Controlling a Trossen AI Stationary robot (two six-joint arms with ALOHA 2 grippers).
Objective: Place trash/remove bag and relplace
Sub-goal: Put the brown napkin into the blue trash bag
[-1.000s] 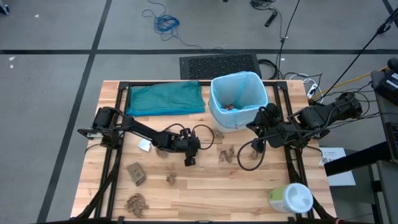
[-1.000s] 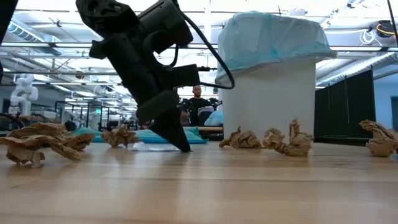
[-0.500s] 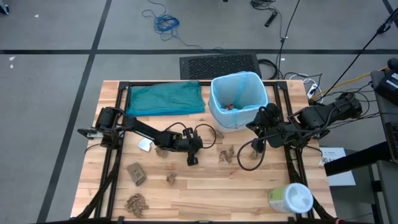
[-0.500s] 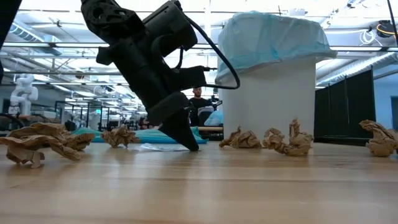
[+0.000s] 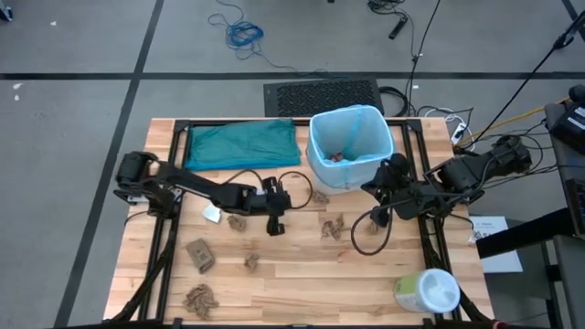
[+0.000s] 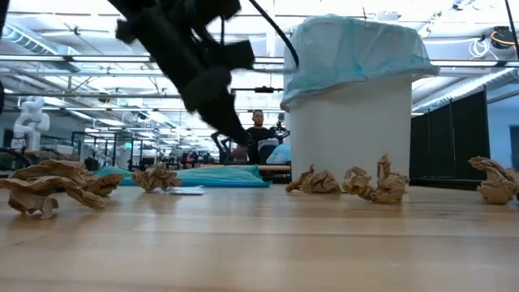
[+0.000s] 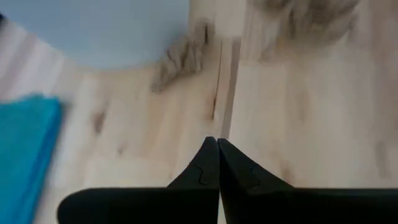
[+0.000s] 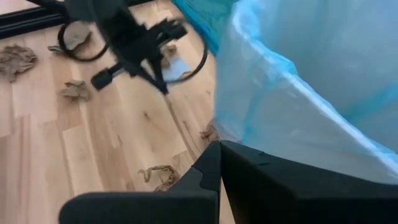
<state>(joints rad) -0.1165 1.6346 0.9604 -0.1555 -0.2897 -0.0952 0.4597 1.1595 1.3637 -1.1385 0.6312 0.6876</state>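
Crumpled brown paper wads of trash lie on the wooden table (image 5: 384,274), among them one (image 5: 332,227) near the middle and one (image 5: 199,256) at the left. A white scrap (image 5: 213,213) lies by the left arm. The white bin (image 6: 349,122) stands at the far middle, lined with the light-blue bag (image 5: 350,137), with some wads inside. My left gripper (image 5: 272,226) (image 7: 217,140) hangs shut above the table left of the bin, holding nothing. My right gripper (image 8: 219,144) is shut and empty, raised beside the bin's right side.
A folded teal bag (image 5: 242,144) lies flat at the far left. A white-and-green wipes tub (image 5: 427,292) lies at the near right. More wads (image 6: 377,182) sit in front of the bin's foot. A person stands in the room beyond the table.
My left gripper has risen from the tabletop, where its tips stood a second ago, and drawn back a little toward the far left. It carries nothing up. The wads and the bin have stayed where they were.
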